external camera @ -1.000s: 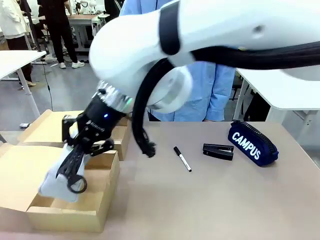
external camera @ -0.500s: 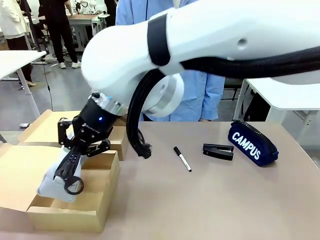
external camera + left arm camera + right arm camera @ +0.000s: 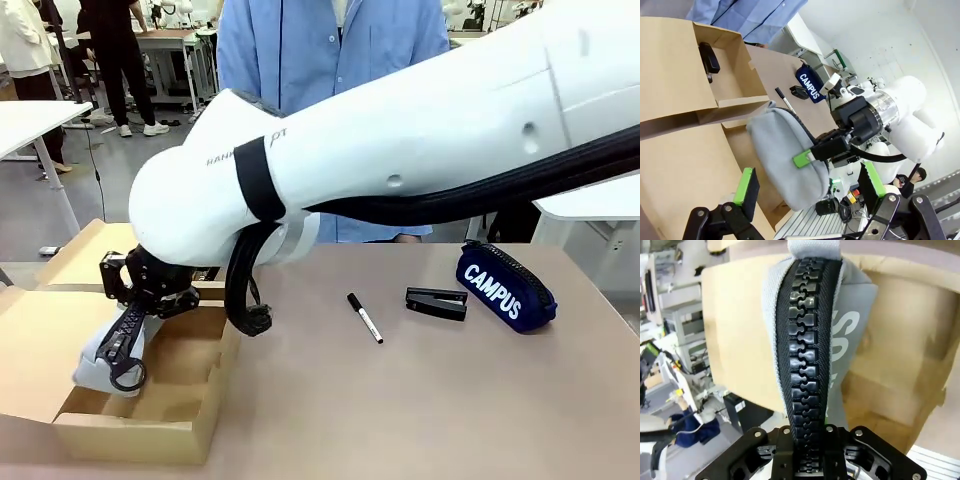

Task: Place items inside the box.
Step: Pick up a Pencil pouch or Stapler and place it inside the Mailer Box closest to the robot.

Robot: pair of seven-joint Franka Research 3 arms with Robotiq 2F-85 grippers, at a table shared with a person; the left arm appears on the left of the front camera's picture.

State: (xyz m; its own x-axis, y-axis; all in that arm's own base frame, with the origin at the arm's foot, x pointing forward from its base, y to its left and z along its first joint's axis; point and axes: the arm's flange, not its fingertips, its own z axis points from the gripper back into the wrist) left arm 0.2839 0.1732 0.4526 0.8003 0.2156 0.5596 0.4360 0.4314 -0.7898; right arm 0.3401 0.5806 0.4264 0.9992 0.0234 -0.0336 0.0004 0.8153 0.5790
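My right gripper [image 3: 126, 362] reaches across to the left and is shut on the grey zip pencil pouch [image 3: 93, 372], which hangs tilted into the open cardboard box [image 3: 140, 438]. In the right wrist view the pouch's black zipper [image 3: 809, 340] runs up from the shut right gripper [image 3: 810, 442]. My left gripper [image 3: 807, 177] stands open, green pads [image 3: 746, 184] wide apart, looking at the pouch [image 3: 782, 150] from a distance. A black stapler [image 3: 709, 56] lies in a second open box beyond the first. On the table lie a marker [image 3: 364, 318], another stapler [image 3: 436, 302] and the navy CAMPUS pouch [image 3: 505, 285].
A person in a blue shirt [image 3: 330, 60] stands at the far side of the table. The boxes' flaps [image 3: 40, 330] spread out to the left. The right arm's white body [image 3: 400, 150] spans the middle of the front view.
The right arm has swung further left and lower, carrying the grey pouch deeper into the box. The items on the table have not moved.
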